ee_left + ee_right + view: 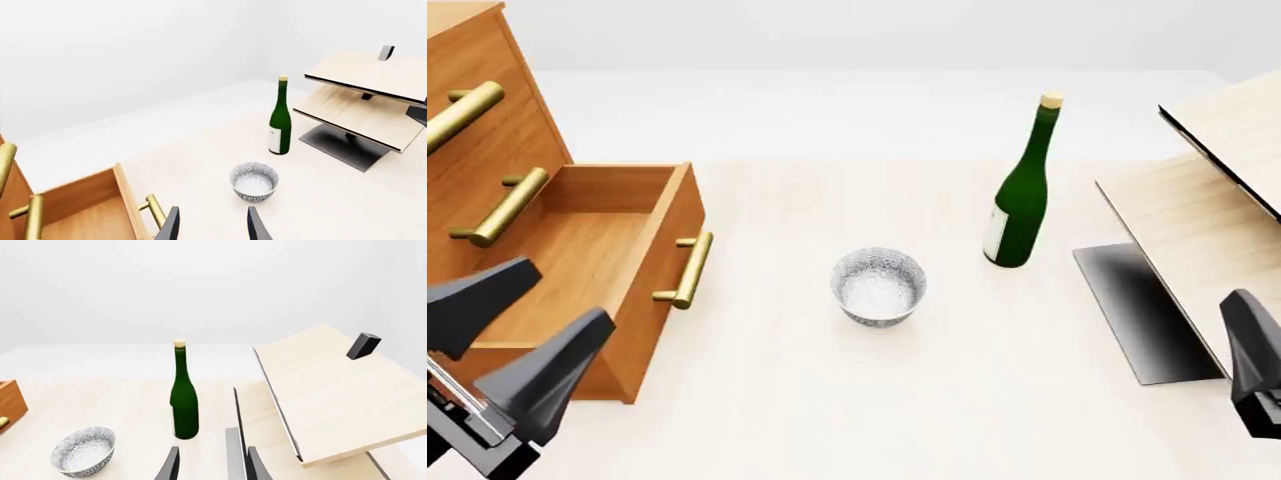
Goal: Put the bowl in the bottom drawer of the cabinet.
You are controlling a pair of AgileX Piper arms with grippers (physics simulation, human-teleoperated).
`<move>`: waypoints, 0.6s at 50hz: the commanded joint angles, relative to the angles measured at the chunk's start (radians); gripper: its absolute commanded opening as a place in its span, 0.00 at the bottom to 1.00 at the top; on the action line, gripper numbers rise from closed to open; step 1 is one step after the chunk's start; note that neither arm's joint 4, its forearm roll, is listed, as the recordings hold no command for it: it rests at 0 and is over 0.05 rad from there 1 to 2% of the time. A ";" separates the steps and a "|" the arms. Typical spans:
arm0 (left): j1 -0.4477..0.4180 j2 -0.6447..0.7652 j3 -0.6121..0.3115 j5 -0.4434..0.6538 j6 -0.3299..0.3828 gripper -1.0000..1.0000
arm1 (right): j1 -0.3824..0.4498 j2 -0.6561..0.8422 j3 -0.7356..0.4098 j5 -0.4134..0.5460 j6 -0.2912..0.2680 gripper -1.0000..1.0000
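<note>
Spread and empty, the left gripper [527, 340] has its jaws over the open drawer's [587, 250] front corner; the bowl [880, 286] stands well ahead of them on the table [827, 420], just short of the bottle [1021, 190]. The right gripper [210, 462] also looks parted. Overreaching may topple the bottle, and thin fingers could tip the bowl.

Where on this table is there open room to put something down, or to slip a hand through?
Bare tabletop lies between the open bottom drawer and the bowl, and all along the near edge in front of the bowl. A narrower gap runs between the bowl and bottle. It is crowded on the right, where the tilted panels stand close to the bottle.
</note>
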 commanded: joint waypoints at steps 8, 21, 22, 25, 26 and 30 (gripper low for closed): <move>-0.106 0.178 -0.173 0.005 -0.027 1.00 | 0.000 -0.001 -0.007 0.009 0.000 1.00; -0.150 0.402 -0.359 0.069 -0.006 1.00 | 0.000 -0.001 -0.007 0.009 0.000 1.00; -0.150 0.413 -0.406 0.110 -0.004 1.00 | 0.000 -0.001 -0.007 0.009 0.000 1.00; -0.151 0.459 -0.387 0.059 -0.006 1.00 | 0.000 -0.001 -0.007 0.009 0.000 1.00; -0.153 0.468 -0.393 0.057 -0.006 1.00 | 0.000 -0.001 -0.007 0.009 0.000 1.00; -0.153 0.508 -0.424 0.055 -0.016 1.00 | 0.000 -0.001 -0.007 0.009 0.000 1.00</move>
